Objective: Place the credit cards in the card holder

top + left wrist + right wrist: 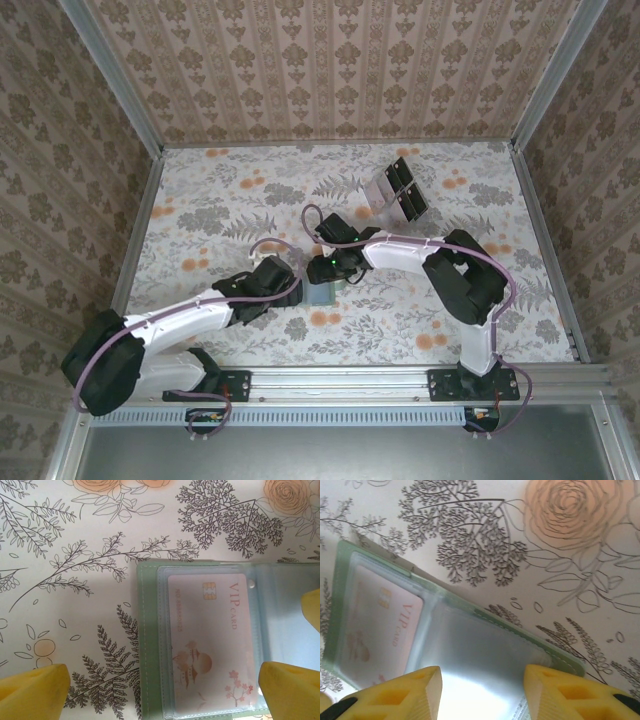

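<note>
The card holder [320, 294] lies open on the floral table between both grippers. In the left wrist view its green border [146, 630] frames a clear pocket with a pink credit card [210, 635] marked VIP inside. My left gripper [162, 692] is open wide, one yellow finger [32, 692] off the holder's left edge and the other by the fold. My right gripper [482, 695] stands open low over the holder's [520, 630] glossy right pocket, nothing pinched between its fingers. The same credit card [375, 625] sits in the left pocket there. One right finger [312, 607] pokes in at the left wrist view's edge.
A clear rack with dark square panels [395, 190] stands at the back right of the table. Patterned walls close in the table on three sides. Both arms meet at the middle, the left gripper [290, 290] and right gripper [330, 272] close together.
</note>
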Tool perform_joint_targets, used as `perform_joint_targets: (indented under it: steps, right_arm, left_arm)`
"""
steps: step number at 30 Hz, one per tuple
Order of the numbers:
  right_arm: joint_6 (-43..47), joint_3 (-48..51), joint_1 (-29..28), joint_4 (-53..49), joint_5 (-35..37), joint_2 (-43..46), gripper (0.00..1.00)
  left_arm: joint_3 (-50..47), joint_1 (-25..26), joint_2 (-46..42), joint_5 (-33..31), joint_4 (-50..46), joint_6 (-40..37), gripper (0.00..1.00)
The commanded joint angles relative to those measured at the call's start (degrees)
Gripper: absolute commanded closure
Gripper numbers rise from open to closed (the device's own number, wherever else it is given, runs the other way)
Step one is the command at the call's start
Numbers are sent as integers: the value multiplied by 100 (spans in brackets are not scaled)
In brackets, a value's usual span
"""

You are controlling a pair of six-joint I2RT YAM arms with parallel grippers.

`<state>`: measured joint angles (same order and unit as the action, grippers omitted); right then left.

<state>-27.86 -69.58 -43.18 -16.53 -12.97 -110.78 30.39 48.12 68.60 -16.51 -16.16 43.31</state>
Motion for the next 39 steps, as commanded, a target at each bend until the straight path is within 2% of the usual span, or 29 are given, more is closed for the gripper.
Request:
perform_joint_targets:
  steps: [1, 5, 14, 29, 39]
  right_arm:
    - [-388, 204, -18, 300, -564, -236, 49]
    - [-640, 313, -18, 579, -791, -281, 48]
    - [-730, 393, -14, 608, -725, -251, 48]
    - [-871, 386, -8, 621, -711, -209, 45]
    - [-557, 182, -177, 173, -479, 6, 51]
  left_arm:
    - [107, 79, 83, 15, 95, -83, 0]
    - [76, 126, 83, 33, 210, -147, 0]
    - [-8, 242, 180, 201, 651, -304, 0]
    - [50, 428, 734, 133, 948, -495, 0]
    - [-265, 493, -19, -404, 666, -199, 0]
